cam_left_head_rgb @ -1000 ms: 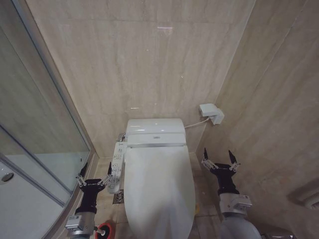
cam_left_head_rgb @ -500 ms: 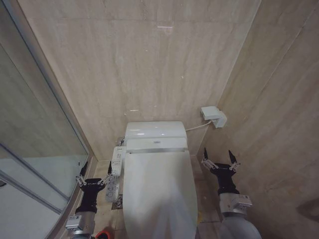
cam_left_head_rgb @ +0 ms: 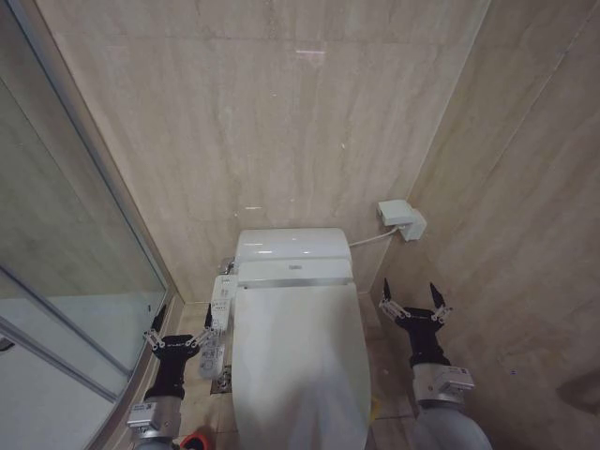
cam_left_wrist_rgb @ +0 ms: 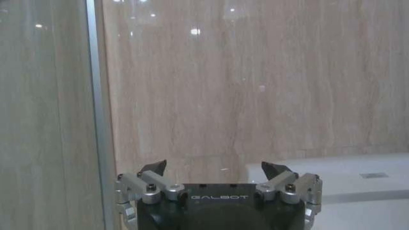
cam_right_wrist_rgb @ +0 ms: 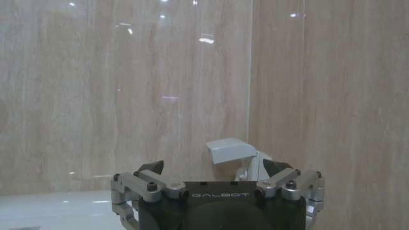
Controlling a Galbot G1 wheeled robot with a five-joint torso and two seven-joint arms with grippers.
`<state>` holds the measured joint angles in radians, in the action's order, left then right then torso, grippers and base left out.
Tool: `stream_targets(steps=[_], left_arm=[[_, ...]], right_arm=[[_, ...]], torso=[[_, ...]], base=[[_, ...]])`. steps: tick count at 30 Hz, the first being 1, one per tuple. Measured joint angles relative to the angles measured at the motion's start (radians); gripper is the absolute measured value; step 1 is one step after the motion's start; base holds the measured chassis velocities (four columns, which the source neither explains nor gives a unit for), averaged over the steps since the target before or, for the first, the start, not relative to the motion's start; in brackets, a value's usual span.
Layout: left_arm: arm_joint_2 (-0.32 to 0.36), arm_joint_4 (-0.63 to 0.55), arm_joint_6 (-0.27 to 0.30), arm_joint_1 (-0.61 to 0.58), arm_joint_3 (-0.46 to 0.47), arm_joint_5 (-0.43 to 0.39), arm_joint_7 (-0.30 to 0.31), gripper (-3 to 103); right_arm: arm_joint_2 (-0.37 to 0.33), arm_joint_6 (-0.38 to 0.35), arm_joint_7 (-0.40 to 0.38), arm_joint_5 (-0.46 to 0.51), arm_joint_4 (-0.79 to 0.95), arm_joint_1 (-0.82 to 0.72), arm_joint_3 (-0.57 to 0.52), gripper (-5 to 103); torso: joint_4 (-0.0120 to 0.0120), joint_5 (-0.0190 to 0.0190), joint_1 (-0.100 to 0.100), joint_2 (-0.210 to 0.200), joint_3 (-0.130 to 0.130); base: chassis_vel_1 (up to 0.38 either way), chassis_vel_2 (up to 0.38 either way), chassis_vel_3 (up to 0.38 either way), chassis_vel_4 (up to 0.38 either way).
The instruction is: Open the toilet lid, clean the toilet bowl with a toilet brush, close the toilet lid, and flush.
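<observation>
Toilet lid (cam_left_head_rgb: 298,361) down. Left gripper (cam_left_head_rgb: 179,324) at 9 o'clock, right gripper (cam_left_head_rgb: 413,300) at 3 o'clock, both spread empty, flanking for access.

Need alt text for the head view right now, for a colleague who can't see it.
The toilet lid is shut, with the left gripper and right gripper open and empty on either side of it. A long white button panel runs along the toilet's left, by the glass shower wall.
</observation>
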<state>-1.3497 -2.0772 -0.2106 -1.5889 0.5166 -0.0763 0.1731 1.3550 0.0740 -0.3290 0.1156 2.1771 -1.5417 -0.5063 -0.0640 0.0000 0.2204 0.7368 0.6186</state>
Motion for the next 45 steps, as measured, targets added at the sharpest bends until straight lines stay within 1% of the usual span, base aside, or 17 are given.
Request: stream_targets(steps=[3,4,8,11,12,18,19,26,27,29,33,37,38,40,42,45], left_arm=[[0.0,0.004,0.0,0.004,0.0,0.0,0.0,102],[0.0,0.006,0.0,0.005,0.0,0.0,0.0,97],[0.0,0.014,0.001,0.012,0.0,0.0,-0.001,97],[0.0,0.02,0.001,0.019,-0.001,0.0,-0.001,97],[0.0,0.023,0.001,0.022,-0.002,0.0,-0.001,99],[0.0,0.035,0.003,0.037,-0.006,0.0,-0.002,99],[0.0,0.036,0.004,0.039,-0.007,0.0,-0.003,102],[0.003,0.048,0.005,0.054,-0.008,-0.003,-0.003,102],[0.004,0.052,0.005,0.059,-0.007,-0.003,-0.003,99],[0.005,0.055,0.005,0.063,-0.007,-0.005,-0.003,99],[0.021,0.07,0.009,0.088,0.0,-0.02,-0.003,99],[0.063,0.113,0.02,0.159,0.008,-0.046,-0.002,100],[0.063,0.113,0.02,0.159,0.008,-0.046,-0.002,100],[0.078,0.149,0.022,0.207,-0.005,-0.058,-0.002,100],[0.083,0.16,0.023,0.222,-0.008,-0.065,-0.004,99],[0.12,0.237,0.02,0.292,-0.017,-0.096,-0.016,99]], right_arm=[[0.0,0.0,0.0,0.0,0.0,0.0,0.0,100],[0.0,0.0,0.0,0.0,0.0,0.0,0.0,100],[0.0,0.0,0.0,0.0,0.0,0.001,0.0,100],[0.0,0.0,0.0,0.0,0.0,0.001,0.0,100],[0.0,0.0,0.0,0.0,0.0,0.001,0.0,100],[0.0,0.0,0.0,0.0,0.0,0.0,0.0,100],[0.0,0.0,0.0,0.0,0.0,0.0,0.0,100],[0.0,0.0,0.0,0.0,0.0,0.0,0.0,100],[0.0,0.0,0.0,0.0,0.0,0.001,0.0,100],[0.0,0.0,0.0,0.0,0.0,0.001,0.0,100],[0.0,0.0,0.0,0.0,0.0,0.001,0.0,100],[0.0,0.0,0.0,0.0,0.0,0.0,0.0,100],[0.0,0.0,0.0,0.0,0.0,0.0,0.0,100],[0.0,0.0,0.0,0.0,0.0,0.0,0.0,100],[0.0,0.0,0.0,0.0,0.0,0.0,0.0,100],[0.0,0.0,0.0,0.0,0.0,0.0,0.0,100]], torso=[[0.0,0.0,0.0,0.0,0.0],[0.0,0.0,0.0,0.0,0.0],[0.0003,0.0,0.001,0.0,0.0],[0.0002,0.0,0.001,0.0,0.0],[0.0,0.0,0.001,0.0,0.0],[0.0,0.0,0.0,0.0,0.0],[-0.0001,0.0,0.0,0.0,0.0],[0.0,0.0,0.0,0.0,0.0],[0.0002,0.0,0.001,0.0,0.0],[0.0002,-0.0001,0.001,0.0,0.0],[0.0001,0.0,0.001,0.0,0.0],[0.0001,0.0,0.0,0.0,0.0],[0.0001,0.0,0.0,0.0,0.0],[0.0,-0.0002,0.0,0.0,0.0],[-0.0001,-0.0001,0.0,0.0,0.0],[-0.0002,-0.0002,0.0,0.0,0.0]], base=[[-0.078,0.092,0.078,-0.077],[-0.094,0.103,0.098,-0.133],[-0.077,0.111,0.09,-0.113],[-0.054,0.074,0.055,-0.064],[0.0,0.0,0.0,0.0],[0.0,0.0,0.0,0.0],[0.0,0.0,0.0,0.0],[-0.05,0.042,0.043,-0.059],[-0.057,0.068,0.084,-0.061],[-0.061,0.068,0.084,-0.052],[-0.026,0.013,0.021,-0.017],[0.0,0.0,0.0,0.0],[0.0,0.0,0.0,0.0],[0.0,0.0,0.0,0.0],[0.0,0.0,0.0,0.0],[0.0,0.0,0.0,0.0]])
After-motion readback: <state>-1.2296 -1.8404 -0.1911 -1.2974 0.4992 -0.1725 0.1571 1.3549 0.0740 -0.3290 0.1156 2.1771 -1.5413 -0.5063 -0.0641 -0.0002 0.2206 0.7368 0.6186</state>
